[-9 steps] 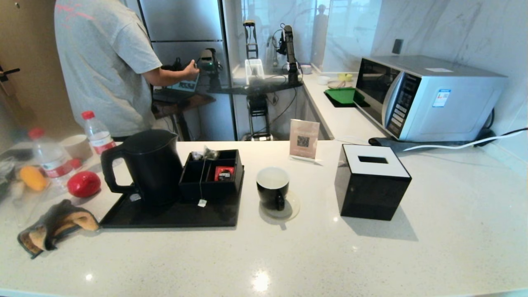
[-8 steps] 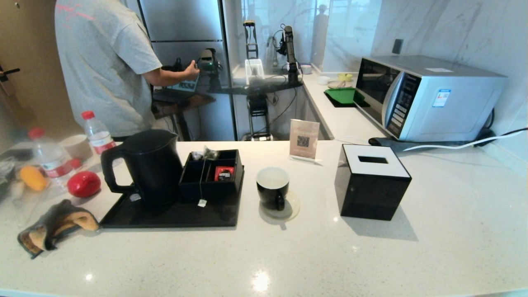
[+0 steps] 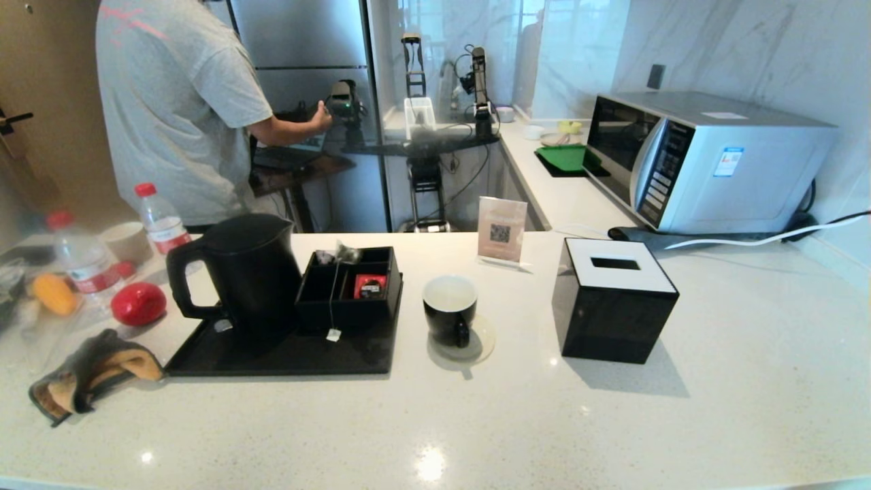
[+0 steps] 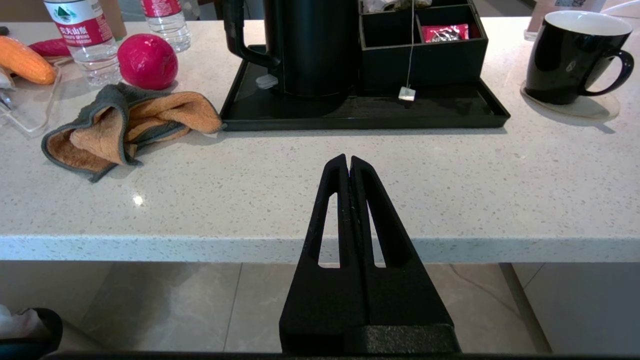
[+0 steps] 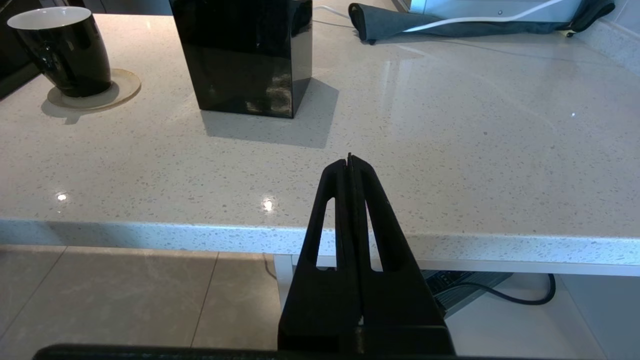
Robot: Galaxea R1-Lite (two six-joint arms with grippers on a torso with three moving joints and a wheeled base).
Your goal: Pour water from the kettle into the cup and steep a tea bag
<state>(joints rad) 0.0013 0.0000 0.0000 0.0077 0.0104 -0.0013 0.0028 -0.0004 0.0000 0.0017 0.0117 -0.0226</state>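
Observation:
The black kettle (image 3: 245,272) (image 4: 312,47) stands on a black tray (image 3: 272,354), handle toward the left. In a divided black box (image 3: 350,286) lies the tea bag (image 3: 348,252), its string running down the box front to a white tag (image 3: 333,334) (image 4: 406,93). The black cup (image 3: 450,309) (image 4: 570,55) (image 5: 62,50) rests on a clear coaster right of the tray. My left gripper (image 4: 349,161) is shut and empty, held before the counter's front edge. My right gripper (image 5: 349,160) is likewise shut and empty, off the front edge further right. Neither shows in the head view.
A black tissue box (image 3: 612,306) stands right of the cup. A folded cloth (image 3: 88,374), red fruit (image 3: 138,303), water bottles (image 3: 160,221) and a paper cup (image 3: 127,241) crowd the left. A microwave (image 3: 701,160) sits at the back right. A person (image 3: 170,109) stands behind the counter.
The person behind the counter has shifted slightly to the right. Nothing on the counter has moved.

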